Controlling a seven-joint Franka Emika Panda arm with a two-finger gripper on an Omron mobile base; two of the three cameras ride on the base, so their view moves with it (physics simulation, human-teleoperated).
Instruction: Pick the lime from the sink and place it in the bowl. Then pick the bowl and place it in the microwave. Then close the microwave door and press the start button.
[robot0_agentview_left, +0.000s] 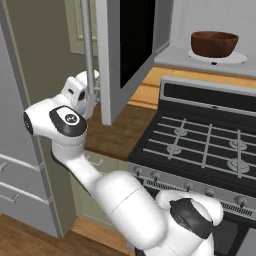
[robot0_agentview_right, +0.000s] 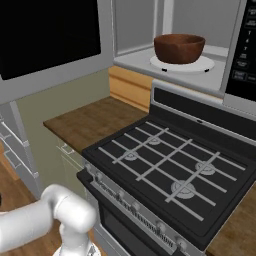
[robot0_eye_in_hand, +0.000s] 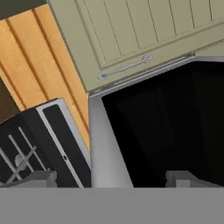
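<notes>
1. While bending up and to the left from the lower right corner, crosses the near edge of the wooden counter (robot0_agentview_left: 117, 132) as a white arm (robot0_agentview_left: 75, 150), with the wrist (robot0_agentview_left: 75, 90) just beside the lower left corner of the microwave door (robot0_agentview_left: 125, 45).
   - Cannot tell the finger spread from this side.
   - Shows the door standing wide open, hanging out over the counter.
   - Shows the bowl (robot0_agentview_left: 214, 44) upright on a white plate (robot0_agentview_left: 240, 57) inside the microwave (robot0_agentview_left: 200, 67), above the back edge of the black range (robot0_agentview_left: 200, 145).
   - Hides the bowl's inside behind its rim, so cannot place the lime.
2. From the right base view:
   - Puts the bowl (robot0_agentview_right: 179, 47) at the middle of the plate (robot0_agentview_right: 206, 65), on the microwave (robot0_agentview_right: 132, 59) floor near its front edge.
   - Shows the microwave door (robot0_agentview_right: 50, 40) open at the upper left, black glass toward the camera.
   - Sets the range (robot0_agentview_right: 170, 165) directly beneath the microwave, its left side touching the counter (robot0_agentview_right: 90, 122).
   - Keeps the arm (robot0_agentview_right: 45, 225) low in the lower left corner.
3. Along the hand view:
   - Shows the gripper (robot0_eye_in_hand: 113, 179) spread wide and holding nothing, one of its fingertips (robot0_eye_in_hand: 43, 178) at each side of the bottom.
   - Faces the microwave door (robot0_eye_in_hand: 166, 127), its pale frame between the tips.
   - Shows a green-grey cabinet door (robot0_eye_in_hand: 144, 30) with a slim handle (robot0_eye_in_hand: 124, 68) beyond the door's edge.
   - Shows the range (robot0_eye_in_hand: 30, 148) in the lower left corner.
</notes>
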